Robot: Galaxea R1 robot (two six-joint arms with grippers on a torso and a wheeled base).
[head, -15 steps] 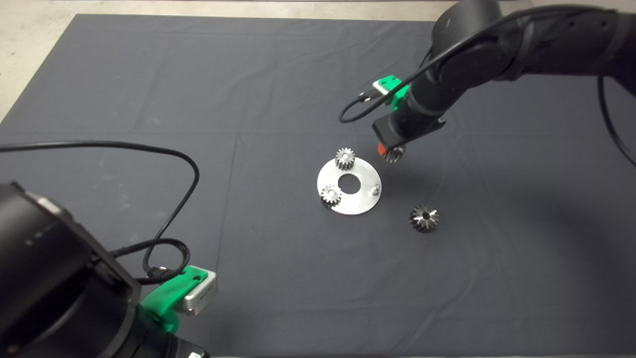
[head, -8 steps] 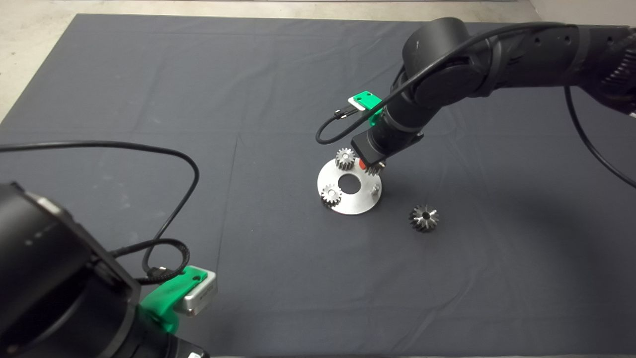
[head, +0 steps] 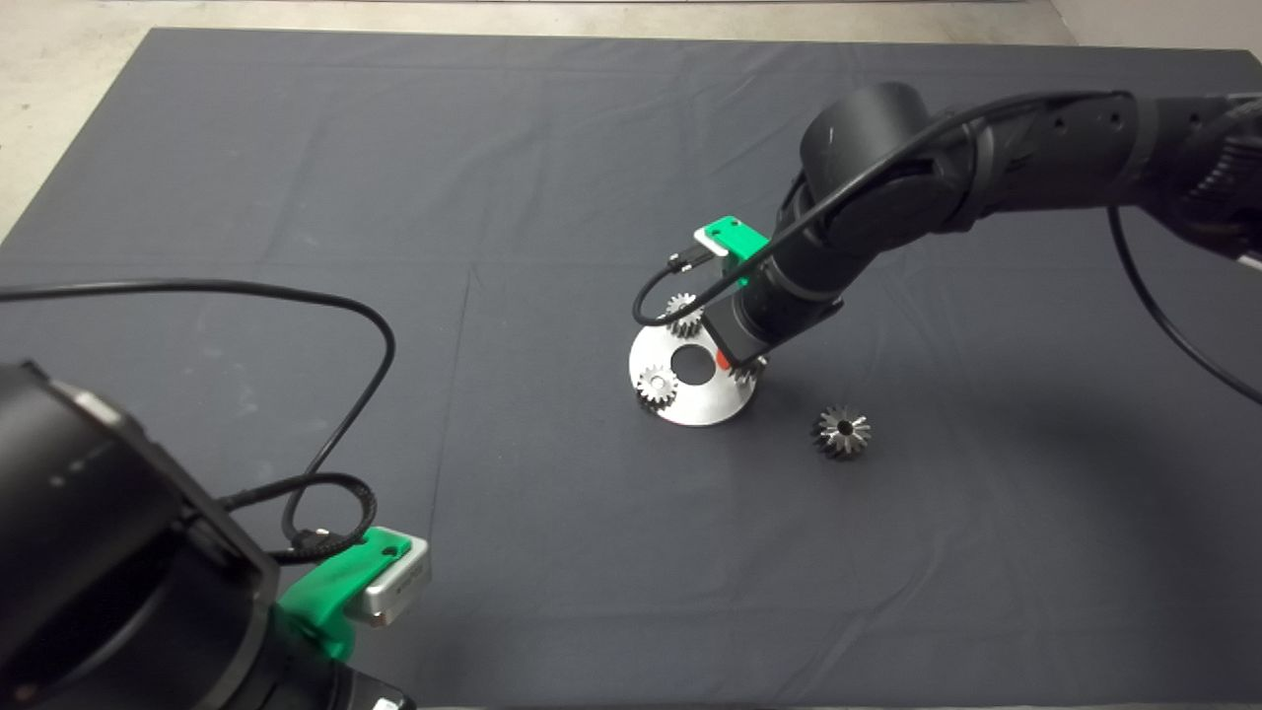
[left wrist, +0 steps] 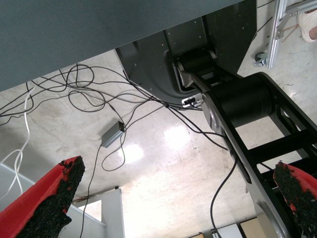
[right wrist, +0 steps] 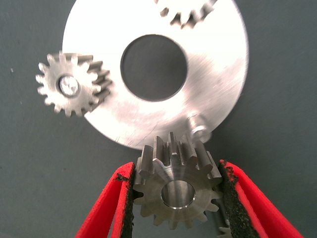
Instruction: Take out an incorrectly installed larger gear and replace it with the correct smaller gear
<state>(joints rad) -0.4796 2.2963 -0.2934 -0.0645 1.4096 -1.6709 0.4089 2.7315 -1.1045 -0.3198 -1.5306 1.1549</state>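
My right gripper [head: 737,363] [right wrist: 176,171] is shut on the smaller gear [right wrist: 177,191], a dark-grey steel gear with short teeth, gripped at both sides. It hangs just above the bare peg [right wrist: 200,128] at the rim of the round silver plate [head: 702,404] [right wrist: 213,74]. In the head view only a sliver of the smaller gear [head: 751,371] shows under the fingers. The larger gear [head: 841,431], shiny with flared teeth, lies on the mat right of the plate. My left gripper [left wrist: 173,198] is open and empty, parked at the lower left.
Two small light-silver gears sit on pegs on the plate, one at its far edge [head: 682,314] [right wrist: 188,12] and one at its front left [head: 656,385] [right wrist: 72,85]. The plate has a round centre hole [head: 694,366]. The left wrist view shows floor and cables.
My right arm has moved left and toward the front with the smaller gear, from beyond the plate's far right edge to over the bare peg. The left arm has not moved.
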